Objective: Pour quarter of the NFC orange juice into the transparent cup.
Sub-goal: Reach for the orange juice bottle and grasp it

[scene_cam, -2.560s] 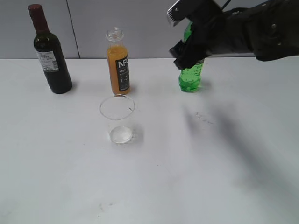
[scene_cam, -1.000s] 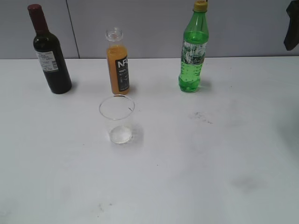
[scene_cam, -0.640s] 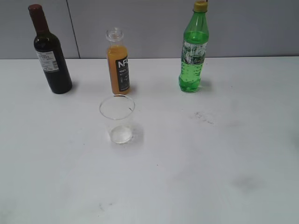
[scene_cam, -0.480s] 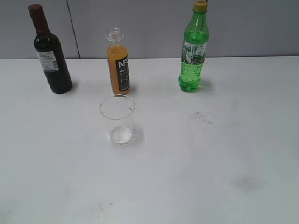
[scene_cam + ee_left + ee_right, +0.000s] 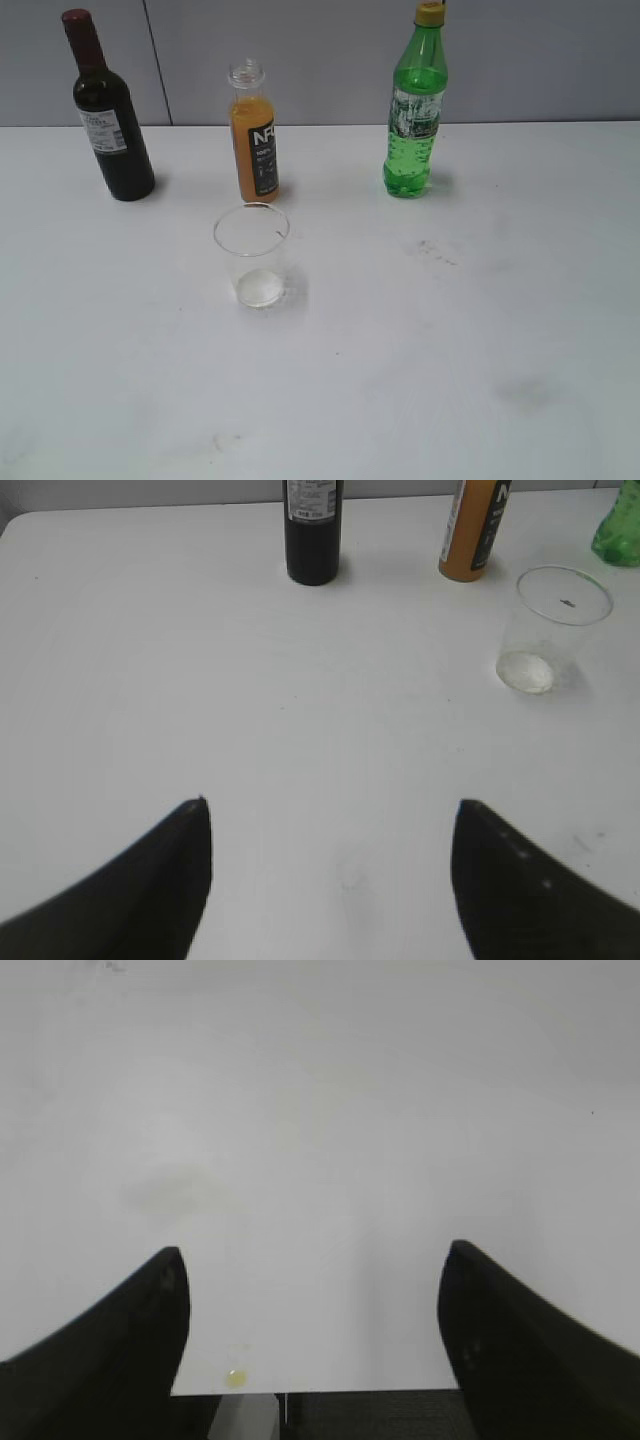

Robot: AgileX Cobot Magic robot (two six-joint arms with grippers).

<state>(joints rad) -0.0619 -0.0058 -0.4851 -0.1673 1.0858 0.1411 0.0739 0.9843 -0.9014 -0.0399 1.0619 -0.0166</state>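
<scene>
Uncapped juice bottle [image 5: 253,140] upright behind empty cup [image 5: 252,255]; left gripper [image 5: 330,815] and right gripper [image 5: 312,1265] spread, holding nothing

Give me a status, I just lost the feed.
Both grippers open, empty, clear of the bottles. Juice bottle upright, uncapped, untouched. Cup in front of it, no juice in it. Nothing in the way.

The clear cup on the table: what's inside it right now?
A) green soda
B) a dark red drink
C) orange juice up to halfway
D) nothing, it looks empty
D: the transparent cup shows only its clear walls and base, with no coloured liquid, while the NFC orange juice stands upright behind it, its orange liquid reaching the shoulder.
</scene>
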